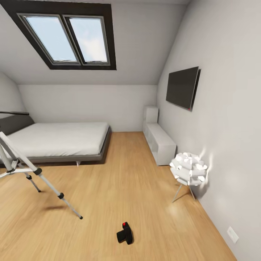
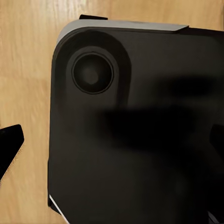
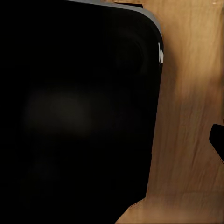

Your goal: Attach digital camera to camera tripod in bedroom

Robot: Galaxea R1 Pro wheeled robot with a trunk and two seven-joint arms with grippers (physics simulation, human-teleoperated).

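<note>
Head view takes in the bedroom left to right: the tripod [image 1: 21,168] stands on the wood floor [image 1: 119,188] at the left edge, in front of the bed [image 1: 58,139]. The camera [image 1: 125,233] lies on the floor near the bottom edge, well apart from the tripod's nearest foot. Against the right wall are a white cabinet [image 1: 159,142], a television [image 1: 182,87] and a white lamp [image 1: 188,168]. Both wrist views look down on a dark robot base [image 2: 140,140] over floorboards; I cannot tell whether either arm's fingers are apart or together.
</note>
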